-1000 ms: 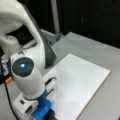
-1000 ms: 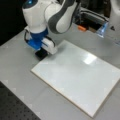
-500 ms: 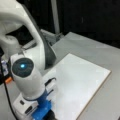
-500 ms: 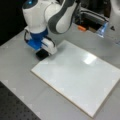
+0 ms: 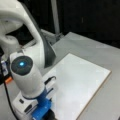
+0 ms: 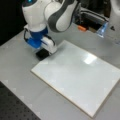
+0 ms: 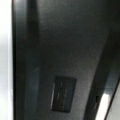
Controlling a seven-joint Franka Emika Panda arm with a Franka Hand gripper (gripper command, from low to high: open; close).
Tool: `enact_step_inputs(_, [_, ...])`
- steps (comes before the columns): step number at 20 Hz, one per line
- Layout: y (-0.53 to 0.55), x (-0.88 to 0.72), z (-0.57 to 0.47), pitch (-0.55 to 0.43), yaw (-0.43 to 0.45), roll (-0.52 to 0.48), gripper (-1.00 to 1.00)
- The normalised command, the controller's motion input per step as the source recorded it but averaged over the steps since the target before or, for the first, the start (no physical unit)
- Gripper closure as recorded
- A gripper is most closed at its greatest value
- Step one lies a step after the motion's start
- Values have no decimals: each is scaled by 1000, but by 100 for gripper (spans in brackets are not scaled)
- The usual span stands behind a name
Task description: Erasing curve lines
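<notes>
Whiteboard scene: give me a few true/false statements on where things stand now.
1. The claw is at the whiteboard's corner at a front view's left. True.
2. A black block eraser sits under the claw. True.
3. The whiteboard stands upright. False: it lies flat on the grey table.
4. Bold curve lines cover the board's middle. False: no marks show on the visible surface in either front view.

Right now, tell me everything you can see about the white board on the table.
The flat white rectangular board has a thin pale wood-coloured edge and lies flat on the grey table. Its glossy surface shows a bright glare patch, and no marker line shows on it in either front view. The black block eraser under the tool sits at the board's corner nearest a front view's left.
</notes>
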Motion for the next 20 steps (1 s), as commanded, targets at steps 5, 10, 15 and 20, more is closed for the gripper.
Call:
enact_step_inputs(5, [209,-162,488,-63,-3,-181,-100])
enact_step_inputs(10, [425,-251,273,-57,27,-123,-100])
enact_step_inputs(15, [654,-380,87,0,60,-43,-100])
enact_step_inputs(20, [727,-372,-3,-87,10,-47,-100])
